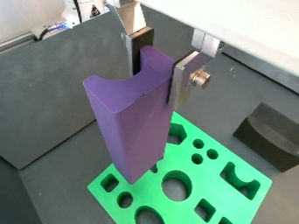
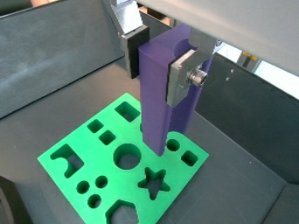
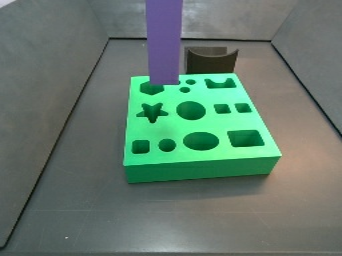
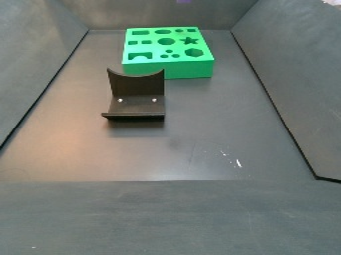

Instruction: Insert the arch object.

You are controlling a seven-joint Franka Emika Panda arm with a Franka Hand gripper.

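Observation:
My gripper (image 1: 163,74) is shut on a tall purple column (image 1: 135,118) and holds it upright near its top; it also shows in a wrist view (image 2: 158,74). A semicircular scoop runs down one side of the column, so its section is an arch: it is the arch object (image 2: 163,96). Its lower end hangs in the air well above the green board (image 3: 201,165), not touching it. In a side view the column (image 3: 163,40) runs out of frame and the gripper is out of view. An arch-shaped hole (image 1: 242,175) lies further along the board.
The dark fixture (image 4: 134,97) stands on the floor in front of the green board (image 4: 167,62), also seen behind the board in a side view (image 3: 211,58) and in a wrist view (image 1: 274,136). Grey walls enclose the floor.

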